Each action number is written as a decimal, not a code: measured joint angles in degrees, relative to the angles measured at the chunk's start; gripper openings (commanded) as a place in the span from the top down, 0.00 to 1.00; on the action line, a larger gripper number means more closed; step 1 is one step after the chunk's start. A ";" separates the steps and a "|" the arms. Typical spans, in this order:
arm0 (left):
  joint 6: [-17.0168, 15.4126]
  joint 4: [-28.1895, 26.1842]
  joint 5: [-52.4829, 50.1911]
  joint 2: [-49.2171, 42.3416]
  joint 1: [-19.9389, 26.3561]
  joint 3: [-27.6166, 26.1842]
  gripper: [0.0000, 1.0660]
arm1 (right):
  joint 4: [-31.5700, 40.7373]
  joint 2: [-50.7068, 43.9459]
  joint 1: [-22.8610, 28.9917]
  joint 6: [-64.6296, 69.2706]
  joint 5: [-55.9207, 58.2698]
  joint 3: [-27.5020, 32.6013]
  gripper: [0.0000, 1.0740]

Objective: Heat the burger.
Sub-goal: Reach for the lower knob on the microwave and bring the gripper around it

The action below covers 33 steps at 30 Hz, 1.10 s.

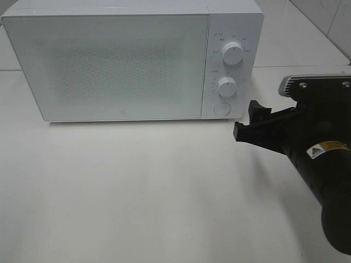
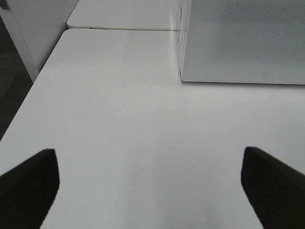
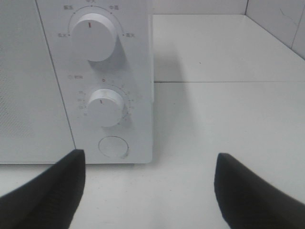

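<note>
White microwave (image 1: 109, 60) stands on the pale table (image 1: 137, 192), door shut. The right gripper (image 1: 247, 119) faces its 2 knobs (image 1: 232, 54), fingers apart and holding nothing. The left gripper (image 2: 147, 157) hovers over the tabletop, fingers spread wide. No view shows the burger.

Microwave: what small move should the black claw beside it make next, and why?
Probably ease the right gripper forward to the lower knob: its jaws stand open facing it, the microwave door is shut, and no burger shows outside.
</note>
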 measured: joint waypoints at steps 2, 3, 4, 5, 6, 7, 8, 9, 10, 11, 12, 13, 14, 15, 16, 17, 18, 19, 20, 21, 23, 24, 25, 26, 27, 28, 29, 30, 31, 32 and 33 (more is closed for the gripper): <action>0.00 0.00 0.00 0.00 0.00 0.00 0.08 | 0.00 2.18 0.40 -0.06 0.00 -2.41 0.34; 0.00 0.00 0.00 0.00 0.00 0.00 0.08 | 0.00 2.18 0.40 -0.06 0.00 -2.41 0.34; 0.00 0.00 0.00 0.00 0.00 0.00 0.08 | 0.00 3.50 0.40 -0.11 -0.06 -3.72 0.34; 0.00 0.00 0.00 0.00 0.00 0.00 0.08 | 0.00 3.90 0.40 -0.11 -0.06 -4.24 0.34; 0.00 0.00 0.00 0.00 0.00 0.00 0.08 | 0.00 3.90 0.40 -0.11 -0.06 -4.24 0.34; 0.00 0.00 0.00 0.00 0.00 0.00 0.08 | 0.06 4.81 0.40 -0.11 -0.17 -5.44 0.34; 0.00 0.00 0.00 0.00 0.00 0.00 0.08 | 0.06 4.81 0.40 -0.11 -0.17 -5.44 0.34; 0.00 0.00 0.00 0.00 0.00 0.00 0.08 | 0.06 5.50 0.40 -0.23 -0.23 -6.53 0.34; 0.00 0.00 0.00 0.00 0.00 0.00 0.08 | 0.06 6.36 0.40 -0.40 -0.29 -7.39 0.34; 0.00 0.00 0.00 0.00 0.00 0.00 0.08 | 0.06 6.36 0.40 -0.40 -0.29 -7.39 0.34; 0.00 0.00 0.00 0.00 0.00 0.00 0.08 | 0.00 6.93 0.40 -0.40 -0.29 -7.85 0.34; 0.00 0.00 0.00 0.00 0.00 0.00 0.08 | 0.00 8.02 0.40 -0.63 -0.29 -8.65 0.34; 0.00 0.00 0.00 0.00 0.00 0.00 0.08 | 0.00 8.02 0.40 -0.63 -0.29 -8.65 0.34; 0.00 0.00 0.00 0.00 0.00 0.00 0.08 | 0.00 8.54 0.40 -0.86 -0.29 -9.11 0.34; 0.00 0.00 0.00 0.00 0.00 0.00 0.08 | 0.00 8.54 0.40 -0.86 -0.29 -9.11 0.34; 0.00 0.00 0.00 0.00 0.00 0.00 0.08 | 0.00 9.74 0.40 -0.92 -0.29 -10.03 0.34; 0.00 0.00 0.00 0.00 0.00 0.00 0.08 | 0.00 10.31 0.40 -0.92 -0.29 -10.43 0.34; 0.00 0.00 0.00 0.00 0.00 0.00 0.08 | 0.00 10.31 0.40 -0.92 -0.29 -10.43 0.34; 0.00 0.00 0.00 0.00 0.00 0.00 0.08 | -0.11 11.29 0.23 -0.92 -0.29 -11.34 0.34; 0.00 0.00 0.00 0.00 0.00 0.00 0.08 | -0.74 12.38 -0.57 -0.97 -0.29 -12.43 0.34; 0.00 0.00 0.00 0.00 0.00 0.00 0.08 | -0.97 12.89 -1.03 -0.97 -0.29 -13.01 0.34; 0.00 0.00 0.00 0.00 0.00 0.00 0.08 | -0.97 12.89 -1.03 -0.97 -0.29 -13.01 0.34; 0.00 0.00 0.00 0.00 0.00 0.00 0.08 | -1.66 13.92 -2.12 -0.97 -0.29 -14.21 0.34; 0.00 0.00 0.00 0.00 0.00 0.00 0.08 | -2.12 14.32 -2.52 -0.97 -0.29 -14.67 0.34; 0.00 0.00 0.00 0.00 0.00 0.00 0.08 | -2.12 14.32 -2.52 -0.97 -0.29 -14.67 0.34; 0.00 0.00 0.00 0.00 0.00 0.00 0.08 | -2.75 14.95 -3.38 -0.97 -0.29 -15.58 0.34; 0.00 0.00 0.00 0.00 0.00 0.00 0.08 | -3.67 15.36 -4.01 -0.97 -0.34 -16.33 0.34; 0.00 0.00 0.00 0.00 0.00 0.00 0.08 | -3.67 15.36 -4.01 -0.97 -0.34 -16.33 0.34; 0.00 0.00 0.00 0.00 0.00 0.00 0.08 | -4.07 15.53 -4.41 -0.97 -0.34 -16.73 0.34; 0.00 0.00 0.00 0.00 0.00 0.00 0.08 | -4.98 15.81 -5.16 -0.97 -0.34 -17.48 0.34; 0.00 0.00 0.00 0.00 0.00 0.00 0.08 | -4.98 15.81 -5.16 -0.97 -0.34 -17.48 0.34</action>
